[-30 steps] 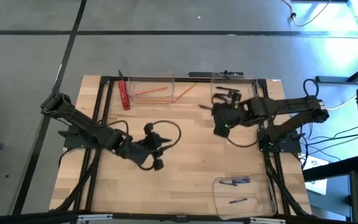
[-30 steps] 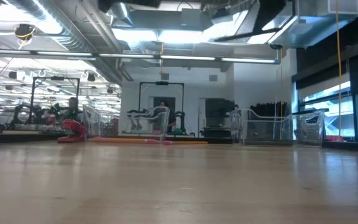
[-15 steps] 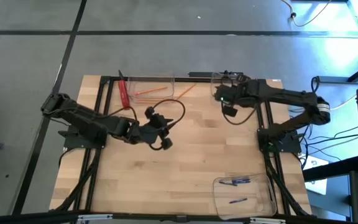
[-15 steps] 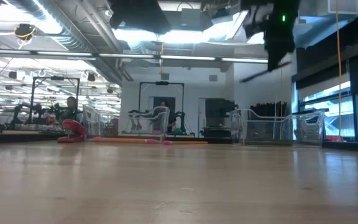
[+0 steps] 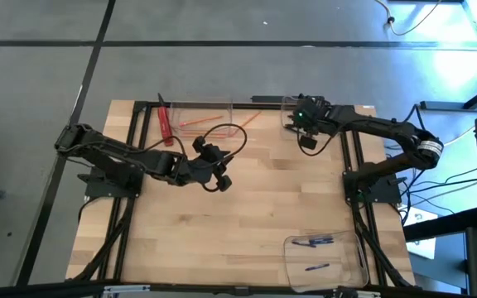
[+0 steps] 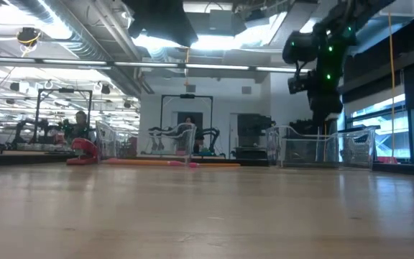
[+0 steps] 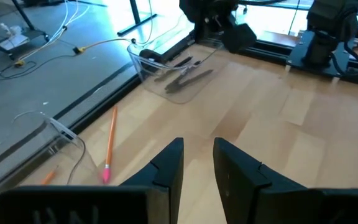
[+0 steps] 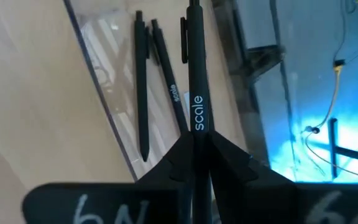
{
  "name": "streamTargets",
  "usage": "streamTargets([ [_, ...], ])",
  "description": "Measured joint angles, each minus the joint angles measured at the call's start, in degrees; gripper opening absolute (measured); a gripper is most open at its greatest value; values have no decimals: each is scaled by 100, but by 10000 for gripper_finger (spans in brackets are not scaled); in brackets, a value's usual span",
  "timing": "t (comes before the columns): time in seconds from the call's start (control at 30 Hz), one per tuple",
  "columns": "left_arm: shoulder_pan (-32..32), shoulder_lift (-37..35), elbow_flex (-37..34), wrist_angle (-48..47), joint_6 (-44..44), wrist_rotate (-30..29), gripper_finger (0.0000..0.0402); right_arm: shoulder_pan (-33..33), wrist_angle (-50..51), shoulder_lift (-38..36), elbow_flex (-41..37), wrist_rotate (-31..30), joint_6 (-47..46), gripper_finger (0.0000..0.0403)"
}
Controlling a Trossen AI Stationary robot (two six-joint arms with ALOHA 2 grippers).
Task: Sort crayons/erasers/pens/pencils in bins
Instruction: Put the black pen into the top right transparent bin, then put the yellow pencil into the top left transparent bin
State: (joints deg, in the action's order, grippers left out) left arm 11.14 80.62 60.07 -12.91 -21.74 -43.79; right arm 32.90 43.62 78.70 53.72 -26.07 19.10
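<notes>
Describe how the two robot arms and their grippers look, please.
Both arms are dark, jointed and slender, with black cables looping beside them. The left gripper has two flat, black, wedge-shaped fingers. The right gripper has the same dark fingers, and small green lights glow on its wrist.

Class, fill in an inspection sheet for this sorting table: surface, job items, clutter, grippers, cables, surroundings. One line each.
Surface: wooden table, bare across the middle.
Job's things: far-right bin holds two black pens; far-middle bin holds orange pencils; another pencil lies on the wood beside it; near-right bin holds some blue pens.
Clutter: red stapler near the far-left corner.
Grippers: right gripper shut on a black pen above the far-right bin; left gripper open, empty, over mid-table.
Cables: black loops on both arms; cord on the floor.
Surroundings: grey floor; workshop with frames behind.
</notes>
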Motion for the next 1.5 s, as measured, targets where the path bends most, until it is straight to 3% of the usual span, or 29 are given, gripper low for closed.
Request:
streamTargets([
  [0.37,0,0,0,2,284,-2,80,554,-925,2,-624,791,572,41],
  [1.3,0,0,2,2,251,-2,80,634,-1191,4,-603,975,651,95],
  [1.5,-494,-92,122,-131,96,663,80,489,-771,7,-33,1035,216,94],
])
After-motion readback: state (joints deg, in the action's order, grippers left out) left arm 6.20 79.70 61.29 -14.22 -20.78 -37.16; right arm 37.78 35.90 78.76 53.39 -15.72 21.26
